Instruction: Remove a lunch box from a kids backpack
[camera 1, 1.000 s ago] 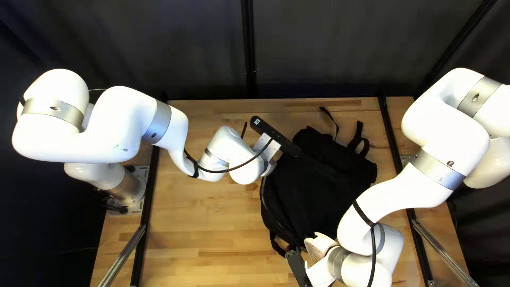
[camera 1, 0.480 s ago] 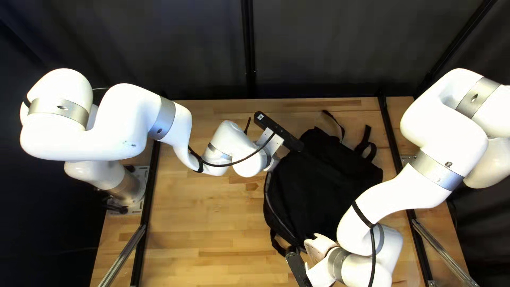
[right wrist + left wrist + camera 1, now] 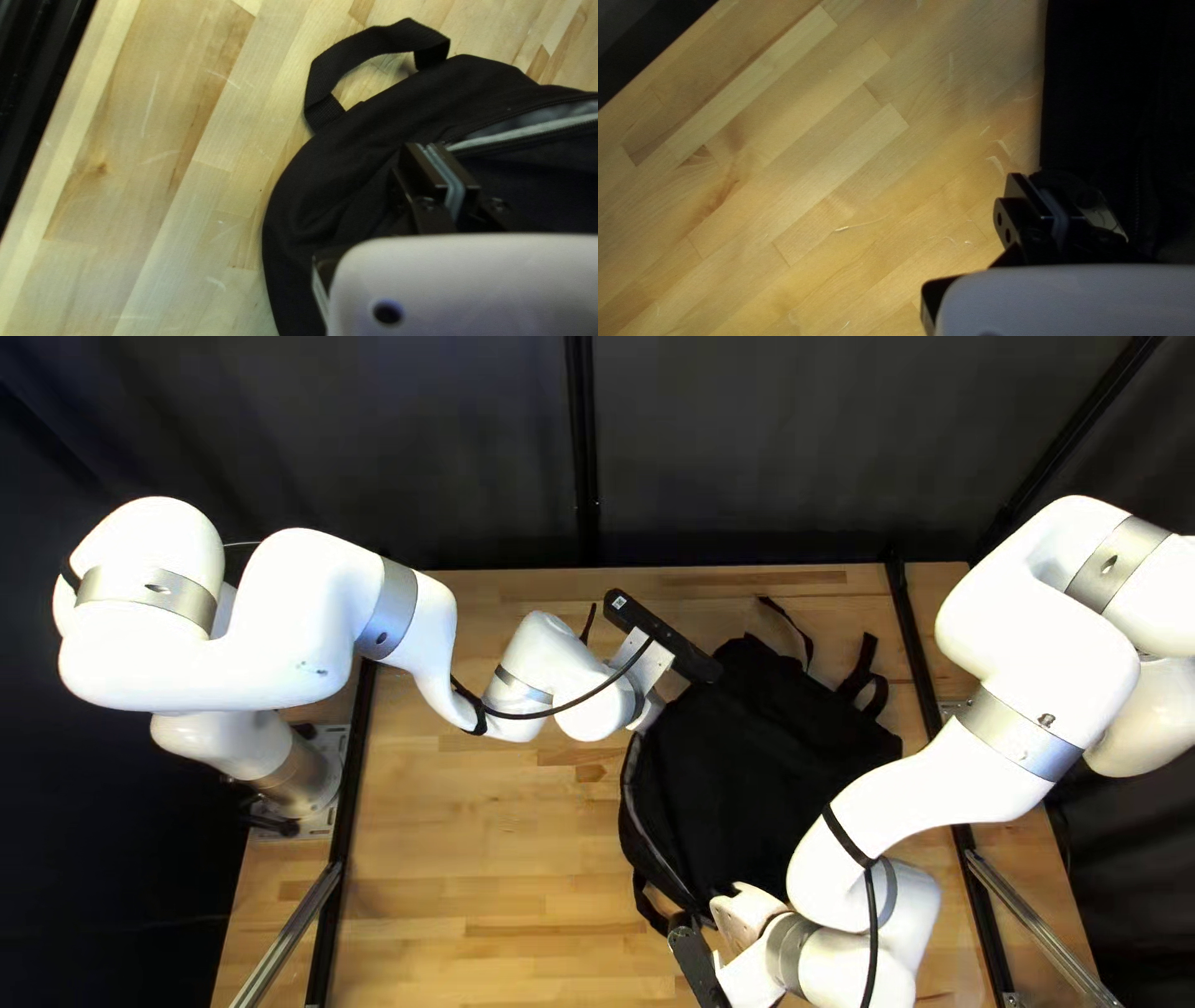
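Black cloth is bunching under the right hand [image 3: 428, 148], which is clenching the backpack [image 3: 759, 772] near six o'clock in the top left view, its fingers pressing together beside the end of the open zipper [image 3: 523, 135]. From about eight to nine o'clock, the backpack's side is gaping. Farther off, near ten o'clock, the left hand [image 3: 1038, 180] is apparently releasing the backpack's edge, its fingers opening. Loose straps [image 3: 863, 678] are lying at one o'clock. The lunch box is not showing; it is probably sitting inside. The step in hand is seemingly widening the opening: the right hand should be anchoring the near end while the left is letting go of the cloth without dragging everything across the table [image 3: 498, 834].
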{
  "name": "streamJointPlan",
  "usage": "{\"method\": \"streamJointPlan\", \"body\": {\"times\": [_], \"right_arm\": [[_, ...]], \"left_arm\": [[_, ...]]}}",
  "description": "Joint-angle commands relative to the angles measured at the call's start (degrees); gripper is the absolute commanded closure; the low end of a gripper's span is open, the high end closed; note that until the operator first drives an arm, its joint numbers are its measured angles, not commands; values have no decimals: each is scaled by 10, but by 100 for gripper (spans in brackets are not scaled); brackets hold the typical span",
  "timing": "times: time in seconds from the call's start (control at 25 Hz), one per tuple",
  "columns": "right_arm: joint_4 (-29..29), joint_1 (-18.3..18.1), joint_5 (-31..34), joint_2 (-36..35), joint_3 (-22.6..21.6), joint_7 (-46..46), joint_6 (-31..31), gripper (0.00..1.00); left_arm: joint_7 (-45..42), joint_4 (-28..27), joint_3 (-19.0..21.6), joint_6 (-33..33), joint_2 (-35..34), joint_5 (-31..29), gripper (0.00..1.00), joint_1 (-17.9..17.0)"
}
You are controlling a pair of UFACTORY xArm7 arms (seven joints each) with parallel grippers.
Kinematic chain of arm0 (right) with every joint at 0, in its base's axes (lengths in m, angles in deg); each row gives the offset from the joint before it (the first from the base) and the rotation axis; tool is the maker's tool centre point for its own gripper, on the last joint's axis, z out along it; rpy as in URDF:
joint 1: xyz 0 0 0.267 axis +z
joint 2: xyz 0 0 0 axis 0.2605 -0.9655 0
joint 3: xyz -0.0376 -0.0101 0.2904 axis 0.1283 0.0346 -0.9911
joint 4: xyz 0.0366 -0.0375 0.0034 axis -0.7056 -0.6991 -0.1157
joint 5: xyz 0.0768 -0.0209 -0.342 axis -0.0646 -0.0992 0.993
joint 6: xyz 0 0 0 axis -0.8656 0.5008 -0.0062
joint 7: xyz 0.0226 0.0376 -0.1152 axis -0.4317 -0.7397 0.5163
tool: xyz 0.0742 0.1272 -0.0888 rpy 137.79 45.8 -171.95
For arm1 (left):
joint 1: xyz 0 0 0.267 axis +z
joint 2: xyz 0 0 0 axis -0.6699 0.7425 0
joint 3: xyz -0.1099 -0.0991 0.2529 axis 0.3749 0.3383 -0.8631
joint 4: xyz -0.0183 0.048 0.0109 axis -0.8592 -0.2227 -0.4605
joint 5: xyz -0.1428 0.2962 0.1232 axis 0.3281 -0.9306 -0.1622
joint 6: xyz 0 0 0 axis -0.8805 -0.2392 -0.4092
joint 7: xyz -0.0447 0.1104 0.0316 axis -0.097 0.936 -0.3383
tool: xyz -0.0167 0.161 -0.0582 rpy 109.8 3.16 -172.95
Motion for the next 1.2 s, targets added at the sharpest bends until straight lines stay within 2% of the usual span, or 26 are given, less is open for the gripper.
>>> {"method": "streamJointPlan", "body": {"times": [0.04,0.28,0.4,0.56,0.6,0.64,0.92,1.2], "right_arm": [[-6,-2,-9,14,-3,4,-9,100],[-12,-7,-19,30,-4,13,-17,100],[-21,-14,-22,39,-4,20,-12,100],[-63,-40,-41,75,-5,58,19,99],[-69,-44,-49,82,-6,70,22,31],[-73,-47,-62,93,-8,85,19,0],[-79,-37,-107,120,-24,100,-21,0],[-100,-32,-130,126,-31,83,-28,0]], "left_arm": [[-33,54,19,39,-63,-20,0,-22],[-102,120,64,94,-132,-30,0,-59],[-166,129,102,116,-126,-33,0,-90],[-221,131,126,123,-108,-44,0,-111],[-234,132,131,125,-105,-47,0,-115],[-245,136,136,128,-105,-48,0,-120],[-275,144,150,136,-106,-51,0,-131],[-276,129,160,149,-97,-43,0,-141]]}}
